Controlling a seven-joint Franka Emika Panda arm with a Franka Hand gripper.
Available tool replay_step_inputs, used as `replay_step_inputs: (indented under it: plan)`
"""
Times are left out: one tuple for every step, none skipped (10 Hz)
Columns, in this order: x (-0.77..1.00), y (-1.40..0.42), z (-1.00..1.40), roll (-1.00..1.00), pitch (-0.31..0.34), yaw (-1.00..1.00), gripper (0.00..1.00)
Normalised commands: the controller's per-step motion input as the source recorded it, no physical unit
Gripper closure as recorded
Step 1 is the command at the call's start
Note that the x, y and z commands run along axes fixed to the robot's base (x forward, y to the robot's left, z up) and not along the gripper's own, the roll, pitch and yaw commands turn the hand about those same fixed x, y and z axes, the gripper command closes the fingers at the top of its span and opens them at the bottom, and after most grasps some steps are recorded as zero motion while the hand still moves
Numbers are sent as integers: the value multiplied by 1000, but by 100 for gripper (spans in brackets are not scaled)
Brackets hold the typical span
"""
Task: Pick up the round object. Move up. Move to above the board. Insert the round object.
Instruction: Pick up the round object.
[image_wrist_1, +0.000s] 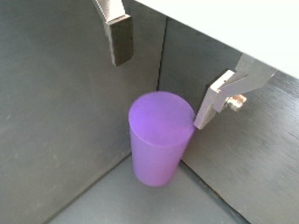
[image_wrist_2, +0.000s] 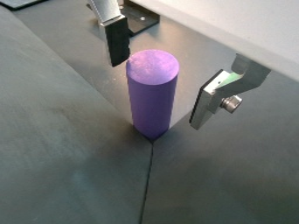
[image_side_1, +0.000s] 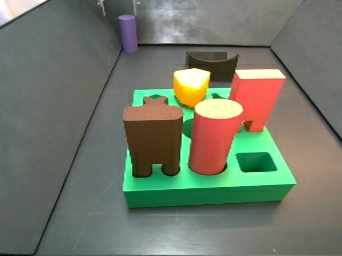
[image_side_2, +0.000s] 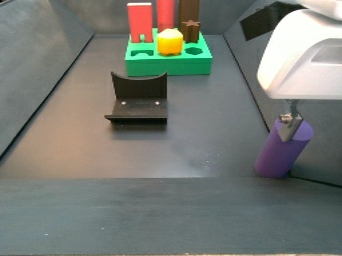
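The round object, a small purple cylinder (image_wrist_1: 158, 140), stands upright on the dark floor near a corner of the walls; it also shows in a wrist view (image_wrist_2: 152, 92) and in both side views (image_side_1: 127, 32) (image_side_2: 281, 152). My gripper (image_wrist_1: 167, 70) (image_wrist_2: 163, 70) is open, with one finger (image_wrist_2: 117, 42) on each side of the cylinder's top and a gap to only one. In a side view the gripper (image_side_2: 289, 123) sits low over the cylinder's upper end. The green board (image_side_1: 201, 190) (image_side_2: 167, 68) lies far from the cylinder.
The board holds a brown block (image_side_1: 152, 140), a salmon-red cylinder (image_side_1: 215, 135), a red block (image_side_1: 258, 98) and a yellow rounded block (image_side_1: 191, 86). The dark fixture (image_side_2: 138, 98) (image_side_1: 209, 62) stands between board and cylinder. Grey walls (image_wrist_1: 59, 87) close in beside the cylinder.
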Motion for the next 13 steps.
replay_step_inputs:
  plan:
    - [220, -134, -220, -174, -209, 331, 0]
    - [237, -160, -320, -164, -219, 337, 0]
    - [206, -134, -497, -161, -261, 280, 0]
    - [274, -134, -537, -159, -266, 214, 0]
    - [311, -97, -586, -139, -276, 160, 0]
    - [331, 0, -660, -96, -291, 166, 0]
    - [194, 0, -671, -84, -281, 149, 0]
    - [169, 29, -651, -106, -271, 189, 0]
    - [0, 0, 0, 0, 0, 0, 0]
    - [0, 0, 0, 0, 0, 0, 100]
    - [0, 0, 0, 0, 0, 0, 100]
    - [0, 0, 0, 0, 0, 0, 100]
    - [0, 0, 0, 0, 0, 0, 100]
